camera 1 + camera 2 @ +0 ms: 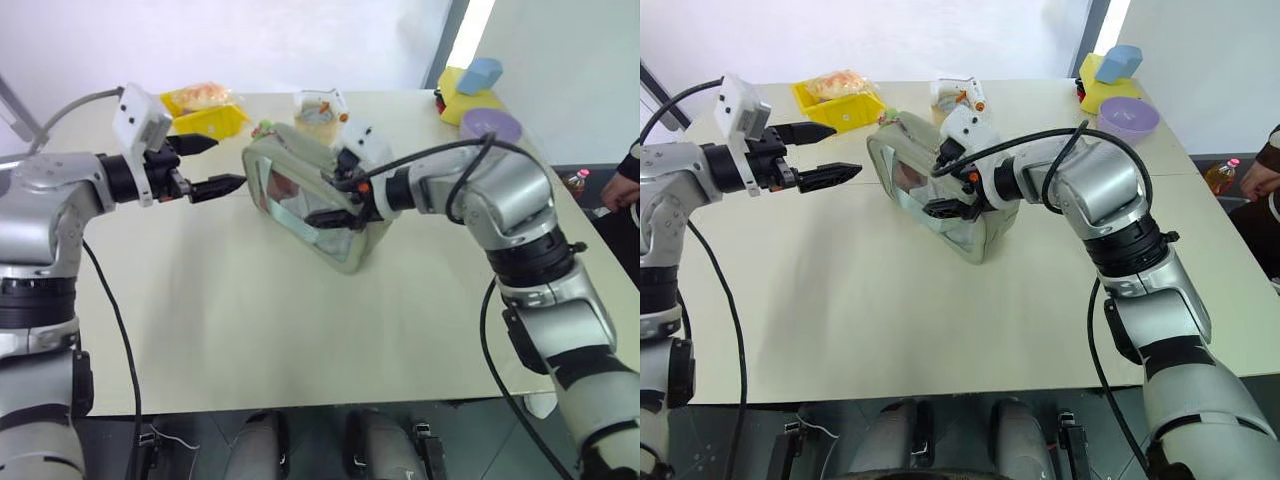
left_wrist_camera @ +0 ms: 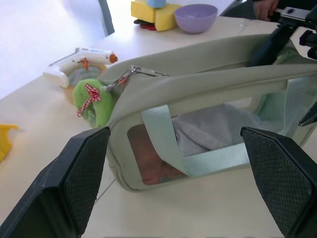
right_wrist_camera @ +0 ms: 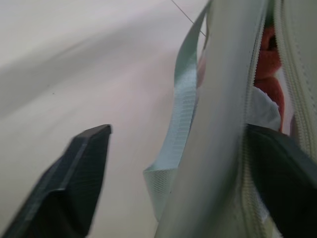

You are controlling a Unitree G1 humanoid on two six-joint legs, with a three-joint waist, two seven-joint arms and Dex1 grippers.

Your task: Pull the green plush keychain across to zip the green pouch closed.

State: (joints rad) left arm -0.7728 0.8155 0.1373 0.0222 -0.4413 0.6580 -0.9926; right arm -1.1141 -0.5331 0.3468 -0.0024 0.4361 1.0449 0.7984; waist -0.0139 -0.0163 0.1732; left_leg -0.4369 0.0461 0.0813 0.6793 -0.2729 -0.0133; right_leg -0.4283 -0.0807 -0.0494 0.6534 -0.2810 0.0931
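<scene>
The right gripper (image 1: pixel 943 190) straddles the green pouch's (image 1: pixel 975 232) near end, jaws wide open around its wall. The pouch's zipper runs away toward the green plush keychain (image 2: pixel 92 100) at its far end, nearest the wide-open, empty left gripper (image 1: pixel 213 165).

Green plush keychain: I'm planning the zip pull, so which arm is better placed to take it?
Probably left. The open left gripper faces the green plush keychain end of the green pouch; the right gripper straddles the pouch's other end.

green pouch (image 1: pixel 305 195) unzipped, green plush keychain (image 2: pixel 92 102) dangling
</scene>
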